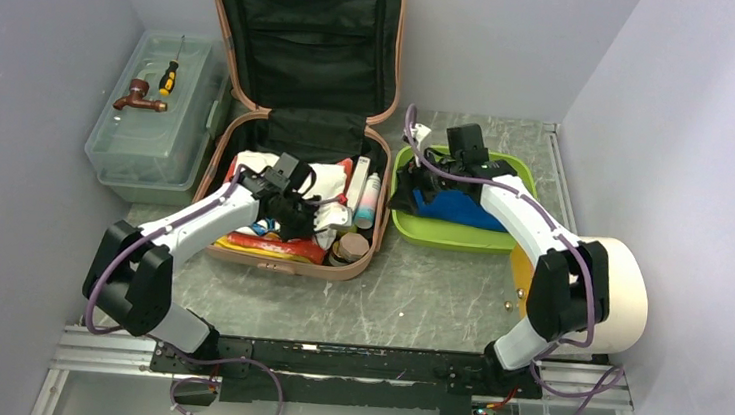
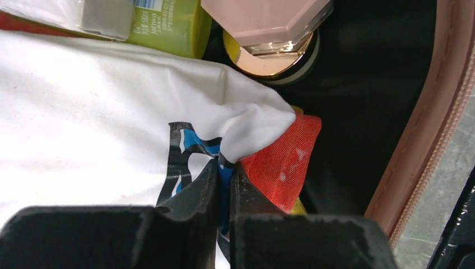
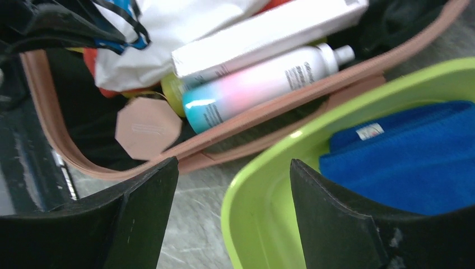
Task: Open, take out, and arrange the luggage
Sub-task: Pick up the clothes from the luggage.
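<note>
The salmon-pink luggage (image 1: 296,116) lies open at the table's back, lid up against the wall, black lining showing. Its lower half holds a white printed cloth (image 1: 331,179), red cloth (image 2: 283,162), a long white box (image 3: 269,31), a pink-and-blue spray bottle (image 3: 257,84) and a pink-capped jar (image 3: 147,128). My left gripper (image 1: 295,211) is inside the luggage, shut on the blue-and-black printed edge of the white cloth (image 2: 101,112), as the left wrist view (image 2: 226,176) shows. My right gripper (image 3: 232,185) is open and empty over the near left rim of the lime green tray (image 3: 263,196), with a blue cloth (image 3: 409,157) in it.
A translucent grey-green toolbox (image 1: 155,119) stands left of the luggage with a screwdriver (image 1: 168,77) and a brown tap fitting (image 1: 138,97) on its lid. A large white cylinder sits at the right by the right arm. Walls close in on three sides.
</note>
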Controlling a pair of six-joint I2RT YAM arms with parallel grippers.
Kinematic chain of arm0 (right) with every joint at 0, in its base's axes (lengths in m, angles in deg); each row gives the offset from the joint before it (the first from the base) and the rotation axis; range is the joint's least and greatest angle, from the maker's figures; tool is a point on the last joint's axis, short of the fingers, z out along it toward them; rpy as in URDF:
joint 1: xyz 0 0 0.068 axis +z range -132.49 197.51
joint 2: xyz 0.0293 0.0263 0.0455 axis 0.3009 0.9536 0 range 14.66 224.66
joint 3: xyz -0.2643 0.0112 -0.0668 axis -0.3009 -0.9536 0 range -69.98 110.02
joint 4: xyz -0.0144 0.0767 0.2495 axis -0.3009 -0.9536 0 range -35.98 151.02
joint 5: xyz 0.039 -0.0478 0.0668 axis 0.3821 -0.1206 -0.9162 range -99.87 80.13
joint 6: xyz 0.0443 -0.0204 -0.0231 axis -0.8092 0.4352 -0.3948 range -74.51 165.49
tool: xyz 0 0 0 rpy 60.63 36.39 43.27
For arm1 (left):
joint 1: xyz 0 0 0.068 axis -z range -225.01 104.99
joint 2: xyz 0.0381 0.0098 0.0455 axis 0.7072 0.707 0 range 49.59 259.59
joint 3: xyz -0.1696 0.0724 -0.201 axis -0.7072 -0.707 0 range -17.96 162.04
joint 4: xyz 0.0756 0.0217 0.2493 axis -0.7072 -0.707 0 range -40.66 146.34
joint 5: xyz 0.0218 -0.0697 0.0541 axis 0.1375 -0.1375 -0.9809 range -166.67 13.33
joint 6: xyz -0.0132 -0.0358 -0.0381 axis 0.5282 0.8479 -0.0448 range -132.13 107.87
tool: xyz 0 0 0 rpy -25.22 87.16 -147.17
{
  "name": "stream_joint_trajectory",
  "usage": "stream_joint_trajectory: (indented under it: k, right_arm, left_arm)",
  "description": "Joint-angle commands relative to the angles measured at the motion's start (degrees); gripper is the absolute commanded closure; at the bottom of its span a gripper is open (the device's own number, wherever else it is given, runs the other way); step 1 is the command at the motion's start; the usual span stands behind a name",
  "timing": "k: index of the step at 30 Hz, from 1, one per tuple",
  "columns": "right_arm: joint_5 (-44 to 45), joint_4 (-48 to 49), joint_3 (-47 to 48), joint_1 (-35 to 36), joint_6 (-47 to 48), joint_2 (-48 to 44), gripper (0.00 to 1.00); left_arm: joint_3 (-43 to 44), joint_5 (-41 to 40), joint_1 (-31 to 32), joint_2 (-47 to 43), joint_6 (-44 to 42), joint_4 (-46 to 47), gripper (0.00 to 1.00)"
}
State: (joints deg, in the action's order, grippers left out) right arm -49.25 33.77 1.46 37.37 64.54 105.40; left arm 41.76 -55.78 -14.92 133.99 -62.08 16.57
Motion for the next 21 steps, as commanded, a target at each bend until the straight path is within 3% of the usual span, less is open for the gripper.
stream_joint_trajectory:
  k: [1,12,16,21]
  right_arm:
    - [-7.50,1.64,5.06,1.24,-8.64,2.77,0.26]
    - [-19.01,15.18,8.16,4.40,-33.96,12.43,0.27]
    - [-20.97,24.84,6.51,6.06,-46.93,14.99,0.26]
    - [-24.06,44.92,0.19,7.13,-67.69,16.55,0.25]
  left_arm:
    - [3.09,1.81,-1.19,-2.25,2.62,2.18,0.92]
    - [1.79,1.68,-5.93,-11.32,10.73,11.72,0.98]
    - [2.13,-0.40,-6.56,-11.41,13.12,13.14,0.99]
    - [2.53,-3.60,-7.63,-11.69,15.64,15.55,1.00]
